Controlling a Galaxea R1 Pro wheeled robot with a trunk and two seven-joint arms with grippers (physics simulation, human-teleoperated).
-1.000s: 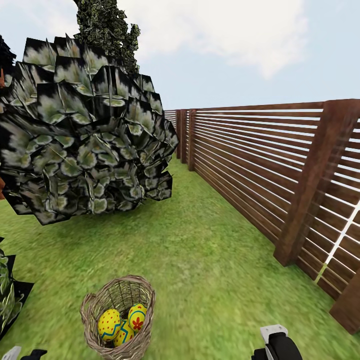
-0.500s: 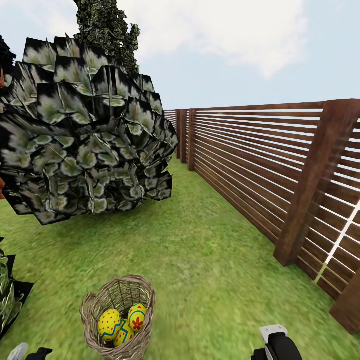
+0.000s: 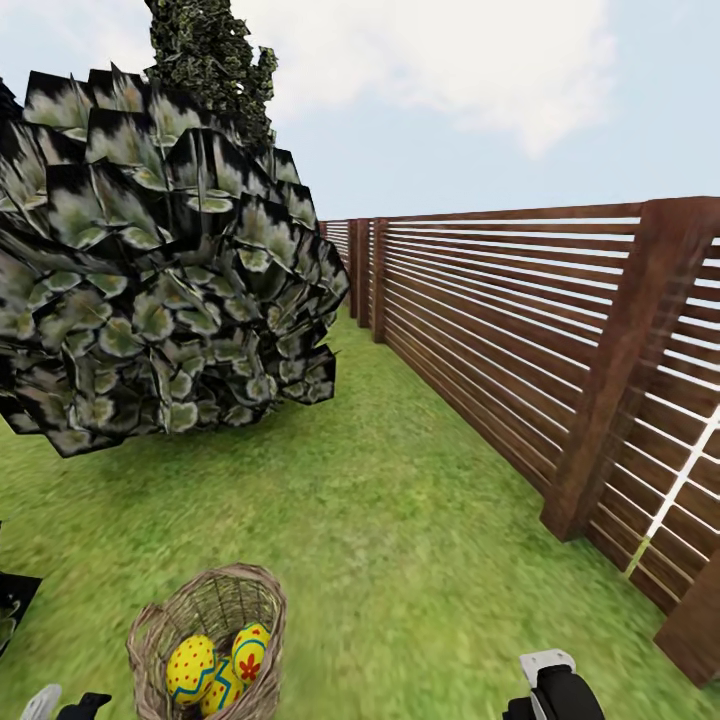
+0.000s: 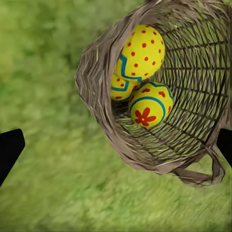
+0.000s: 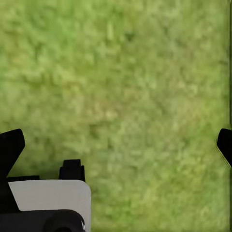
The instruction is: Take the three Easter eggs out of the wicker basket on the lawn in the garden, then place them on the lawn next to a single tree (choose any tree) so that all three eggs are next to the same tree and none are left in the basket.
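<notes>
The round brown woven wicker basket (image 3: 208, 645) stands on the mottled green lawn (image 3: 400, 520), holding all three yellow eggs with blue zigzags and red dots (image 4: 140, 72). Above the basket, the left gripper (image 4: 116, 145) has its black fingertips (image 4: 9, 150) spread wide, empty. The right gripper (image 5: 116, 145), over bare lawn off to the basket's right, is spread too.

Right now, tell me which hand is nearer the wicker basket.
Left. The left hand hangs open over the wicker basket; the right hand hangs open over bare lawn, off to the basket's right.
</notes>
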